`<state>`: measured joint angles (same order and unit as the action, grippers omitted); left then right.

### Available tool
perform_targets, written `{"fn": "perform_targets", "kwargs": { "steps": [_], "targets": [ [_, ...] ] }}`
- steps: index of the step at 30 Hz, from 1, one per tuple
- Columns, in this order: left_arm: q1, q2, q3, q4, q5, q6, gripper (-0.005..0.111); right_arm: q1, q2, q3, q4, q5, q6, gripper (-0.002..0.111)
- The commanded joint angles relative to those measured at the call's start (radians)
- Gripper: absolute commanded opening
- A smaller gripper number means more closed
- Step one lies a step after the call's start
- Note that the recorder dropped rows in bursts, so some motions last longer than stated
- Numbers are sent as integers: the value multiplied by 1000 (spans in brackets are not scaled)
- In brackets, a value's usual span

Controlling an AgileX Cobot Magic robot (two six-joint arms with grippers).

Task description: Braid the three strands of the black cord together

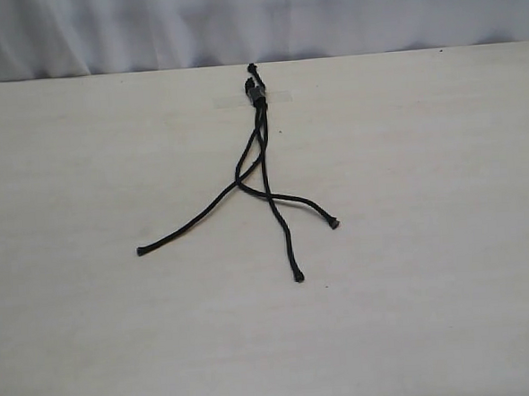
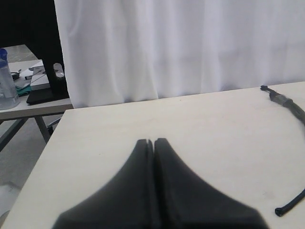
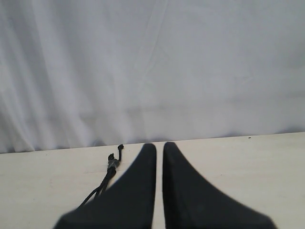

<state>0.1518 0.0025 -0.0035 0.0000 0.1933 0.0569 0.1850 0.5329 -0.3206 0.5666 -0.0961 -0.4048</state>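
Observation:
The black cord (image 1: 259,95) lies on the pale table, with its knot under a clear tape strip near the far edge. Its three strands fan toward the front and cross about halfway down. One strand (image 1: 194,218) runs left, one (image 1: 283,237) goes to the front, and one (image 1: 305,201) runs right. Neither arm shows in the exterior view. My left gripper (image 2: 150,140) is shut and empty, with the knotted end (image 2: 279,98) and a strand tip (image 2: 280,211) off to its side. My right gripper (image 3: 159,144) holds nothing, its fingers a thin slit apart, beside the knot (image 3: 112,164).
A white curtain (image 1: 254,19) hangs behind the table's far edge. The table top (image 1: 432,286) is bare around the cord. In the left wrist view a side table (image 2: 43,102) beyond the table's edge holds a bottle (image 2: 7,86) and clutter.

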Motion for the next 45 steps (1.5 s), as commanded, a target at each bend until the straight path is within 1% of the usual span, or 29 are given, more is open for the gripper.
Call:
{"fn": "perform_targets", "kwargs": {
  "steps": [1,3,4,6,7,8,10,12,16,19,29,31,33,37,39,41,45],
  "targets": [
    [2,-3,4,-8,-1,3,0,2,-4,7,2,-8,2,5],
    [2,-3,4,-8,-1,3,0,2,-4,9,-1,-11,2,5],
    [2,-3,4,-8,-1,3,0,2,-4,15,-31,-11,2,5],
    [2,-3,4,-8,-1,3,0,2,-4,39,-201,-4,6,5],
    [2,-3,4,-8,-1,3,0,2,-4,59,-287,-4,55,5],
    [2,-3,4,-8,-1,3,0,2,-4,85,-353,-4,157,5],
    [2,-3,4,-8,-1,3,0,2,-5,138,-444,-13,300,5],
    [2,-3,4,-8,-1,3,0,2,-8,192,-503,-55,326,5],
    [2,-3,4,-8,-3,3,0,2,-35,286,-485,-120,372,5],
    [2,-3,4,-8,-3,3,0,2,-70,321,-473,-118,405,5],
    [2,-3,4,-8,-3,3,0,0,-146,321,-473,-2,405,5],
    [2,-3,4,-8,-3,3,0,-26,-207,321,-474,27,405,5],
    [2,-3,4,-8,-5,3,0,-73,-293,321,-474,68,405,5],
    [2,-3,4,-8,-5,3,0,-164,-465,321,-474,199,405,5],
    [2,-3,4,-8,-5,3,0,-194,-532,321,-474,263,405,5],
    [2,-3,4,-8,-5,3,0,-199,-533,321,-474,290,405,5],
    [2,-3,4,-8,-5,3,0,-199,-533,321,-474,285,397,5]
  ]
}}
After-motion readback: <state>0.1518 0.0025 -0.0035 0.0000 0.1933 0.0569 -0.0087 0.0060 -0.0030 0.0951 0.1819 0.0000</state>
